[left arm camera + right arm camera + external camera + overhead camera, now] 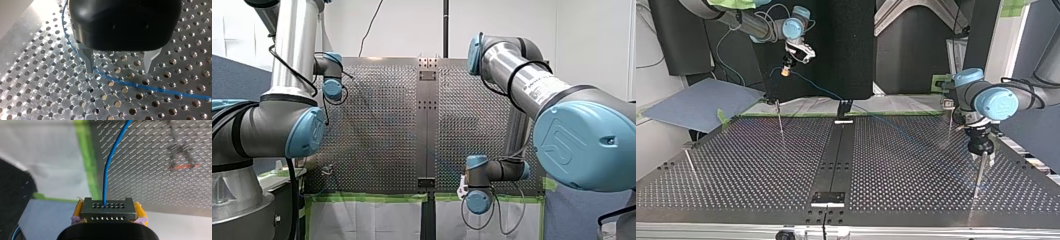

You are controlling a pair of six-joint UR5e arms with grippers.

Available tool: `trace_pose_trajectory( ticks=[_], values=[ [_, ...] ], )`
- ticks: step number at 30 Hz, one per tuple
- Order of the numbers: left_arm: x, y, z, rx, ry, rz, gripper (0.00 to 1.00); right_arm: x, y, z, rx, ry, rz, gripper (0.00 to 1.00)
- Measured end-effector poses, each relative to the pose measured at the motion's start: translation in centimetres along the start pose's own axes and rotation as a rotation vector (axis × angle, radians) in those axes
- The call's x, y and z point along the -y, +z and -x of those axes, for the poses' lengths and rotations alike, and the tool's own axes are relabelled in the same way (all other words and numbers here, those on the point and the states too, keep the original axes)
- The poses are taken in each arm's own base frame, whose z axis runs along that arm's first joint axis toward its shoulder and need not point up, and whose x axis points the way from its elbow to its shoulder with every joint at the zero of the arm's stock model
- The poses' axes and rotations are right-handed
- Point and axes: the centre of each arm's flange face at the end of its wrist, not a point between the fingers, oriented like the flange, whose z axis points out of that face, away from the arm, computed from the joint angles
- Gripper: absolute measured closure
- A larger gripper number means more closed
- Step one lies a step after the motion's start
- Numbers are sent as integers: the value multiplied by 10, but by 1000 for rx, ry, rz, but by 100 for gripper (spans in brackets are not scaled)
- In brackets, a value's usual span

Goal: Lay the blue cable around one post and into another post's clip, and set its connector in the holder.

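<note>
Right claw (109,210) clenched grey perforated-block connector (108,214), aloft, upper left of top view. Thin blue cable (140,86) lay on perforated metal counter (50,95) under released left claw (119,71). Routing and seating judged all pending.

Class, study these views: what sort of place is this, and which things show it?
Probably a robotics lab test bench: my left arm and my right arm flank a perforated table carrying thin posts and a blue cable.
</note>
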Motion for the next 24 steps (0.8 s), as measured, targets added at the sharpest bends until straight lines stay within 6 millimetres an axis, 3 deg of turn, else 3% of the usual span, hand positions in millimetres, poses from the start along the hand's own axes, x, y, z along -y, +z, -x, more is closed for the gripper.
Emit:
trace_pose_trajectory(
  ticks=[7,16,20,24],
  values=[
    [0,0,0,0,3,0,0,-43,-10,41,67,-32,9,100],
    [1,-1,-1,-1,7,-2,0,-88,-30,79,141,-68,14,100],
    [2,-1,-1,-2,11,-4,0,-99,-26,73,126,-63,10,100],
    [4,-2,-2,-3,15,-5,0,-102,-5,52,62,-30,1,100]
  ],
)
